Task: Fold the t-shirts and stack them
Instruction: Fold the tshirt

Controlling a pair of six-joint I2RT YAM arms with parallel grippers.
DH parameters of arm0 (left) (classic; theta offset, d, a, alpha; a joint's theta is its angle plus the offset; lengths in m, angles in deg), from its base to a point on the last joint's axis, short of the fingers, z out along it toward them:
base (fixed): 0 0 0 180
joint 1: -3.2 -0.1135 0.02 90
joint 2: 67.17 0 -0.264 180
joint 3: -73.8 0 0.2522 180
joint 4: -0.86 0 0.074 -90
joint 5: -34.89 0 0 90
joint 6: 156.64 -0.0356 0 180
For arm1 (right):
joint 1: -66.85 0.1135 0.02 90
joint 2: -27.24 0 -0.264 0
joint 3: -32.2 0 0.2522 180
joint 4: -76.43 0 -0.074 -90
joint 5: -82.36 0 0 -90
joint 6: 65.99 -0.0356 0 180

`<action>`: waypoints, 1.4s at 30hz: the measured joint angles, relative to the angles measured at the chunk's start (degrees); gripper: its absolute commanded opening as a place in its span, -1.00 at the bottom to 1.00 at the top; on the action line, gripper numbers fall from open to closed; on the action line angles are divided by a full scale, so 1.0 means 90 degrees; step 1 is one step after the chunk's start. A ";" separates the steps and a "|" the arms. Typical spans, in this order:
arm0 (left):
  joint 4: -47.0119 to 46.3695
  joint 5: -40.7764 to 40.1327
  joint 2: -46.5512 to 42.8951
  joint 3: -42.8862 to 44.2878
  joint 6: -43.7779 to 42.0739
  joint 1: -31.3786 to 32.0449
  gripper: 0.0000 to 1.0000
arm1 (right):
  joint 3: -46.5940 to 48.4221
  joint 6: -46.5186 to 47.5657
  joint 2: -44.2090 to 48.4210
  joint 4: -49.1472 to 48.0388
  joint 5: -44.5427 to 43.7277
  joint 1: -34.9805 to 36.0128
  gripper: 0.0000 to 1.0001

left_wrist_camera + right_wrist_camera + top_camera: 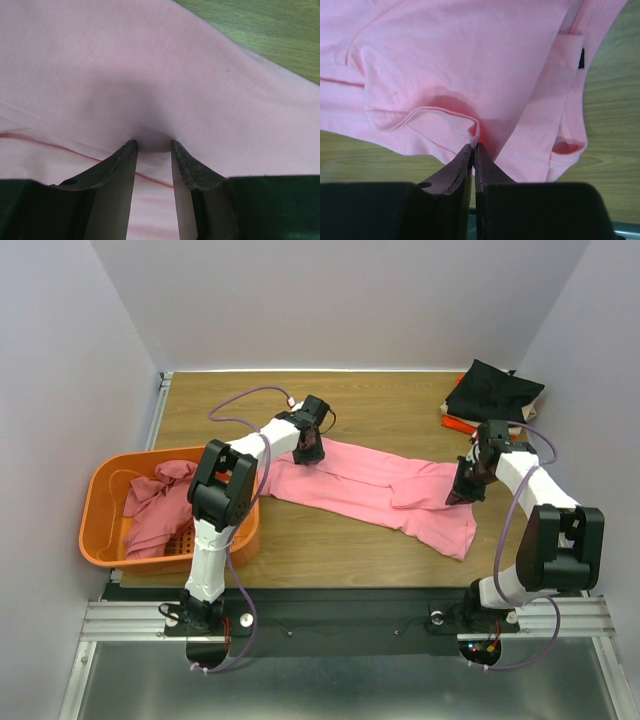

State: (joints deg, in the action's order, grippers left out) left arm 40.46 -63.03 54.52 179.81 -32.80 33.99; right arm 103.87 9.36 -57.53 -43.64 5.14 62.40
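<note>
A light pink t-shirt lies spread across the middle of the wooden table. My left gripper stands at its far left part, jaws apart, with its tips pressed down onto the cloth; in the left wrist view the left gripper shows pink cloth between its fingers. My right gripper is at the shirt's right side. In the right wrist view the right gripper is shut on a small raised fold of the pink shirt. A darker rose t-shirt lies crumpled in the basket.
The orange slotted basket sits at the left, beside the left arm's base. A folded black t-shirt rests on a red-orange one at the far right corner. Walls close in the table at the back and both sides.
</note>
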 measured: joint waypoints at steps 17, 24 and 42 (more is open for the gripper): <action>-0.0471 0.0022 -0.0243 -0.0491 -0.0022 -0.0012 -0.11 | 0.0070 -0.0083 0.0622 0.1144 0.0129 0.0000 -0.14; -0.0539 0.0022 -0.0301 -0.0588 -0.0012 -0.0015 -0.11 | 0.0481 -0.0146 0.0112 0.0721 0.0010 0.0000 -0.13; -0.0595 0.0019 -0.0410 -0.0763 -0.0007 -0.0015 -0.11 | 0.0872 -0.0636 -0.1552 -0.0515 -0.0563 -0.0002 -0.11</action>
State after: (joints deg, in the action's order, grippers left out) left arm 35.11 -62.85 50.82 172.94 -32.86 33.86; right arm 111.72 3.63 -71.50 -48.27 0.07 62.38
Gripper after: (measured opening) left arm 0.444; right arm 0.442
